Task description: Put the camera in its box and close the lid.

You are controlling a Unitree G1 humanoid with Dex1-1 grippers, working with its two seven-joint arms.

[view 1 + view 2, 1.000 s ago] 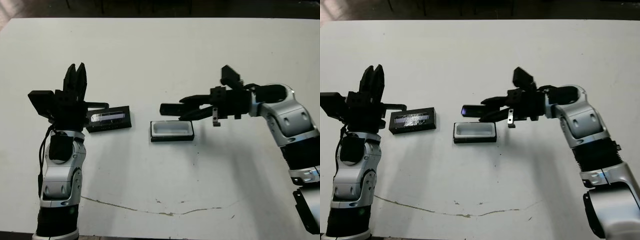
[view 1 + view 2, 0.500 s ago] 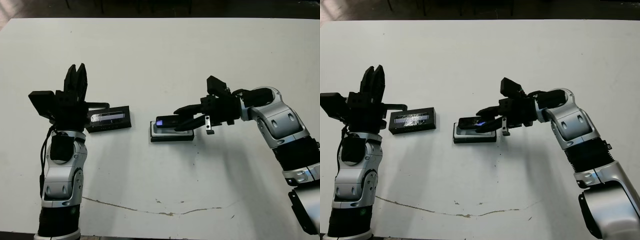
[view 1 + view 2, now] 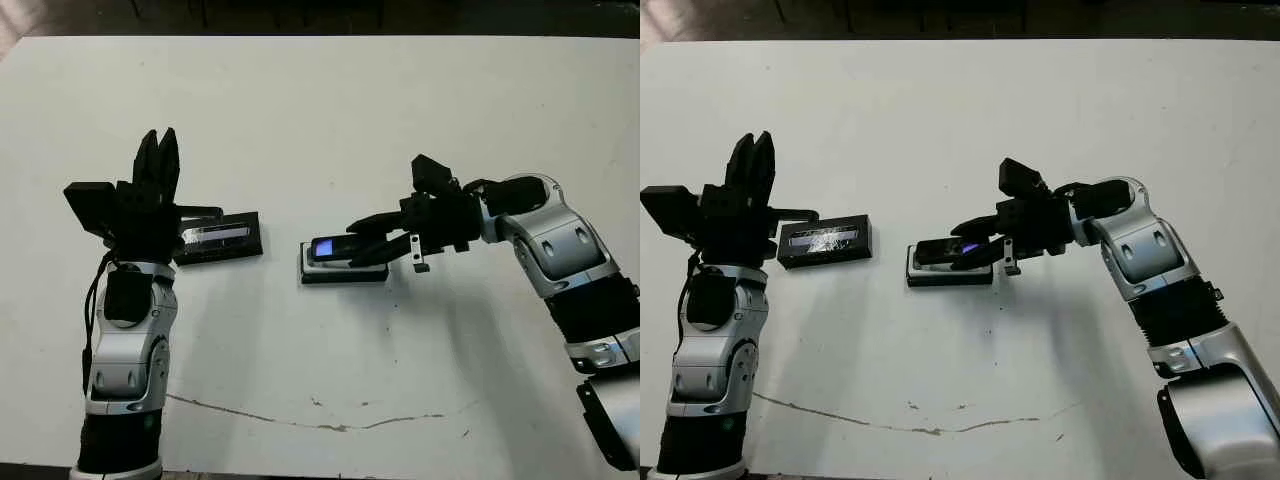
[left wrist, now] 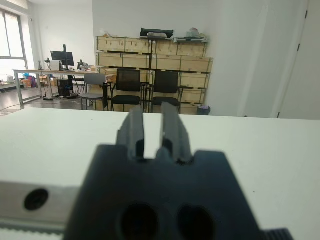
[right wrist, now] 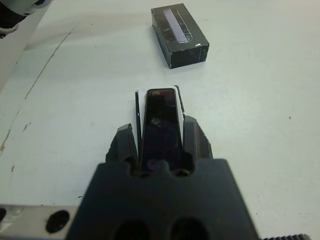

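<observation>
2 grippers: 1 busy, 1 free.
Right gripper [image 3: 362,243]: fingers clamped on the camera [image 3: 335,247], 1 on each long side.
Camera: lying over the box [image 3: 343,271], bluish screen up.
Lid [image 3: 219,238]: on the table [image 3: 320,110], left of the box, apart from it.
Left gripper [image 3: 159,161]: raised beside the lid, fingers close together, gripping nothing.
</observation>
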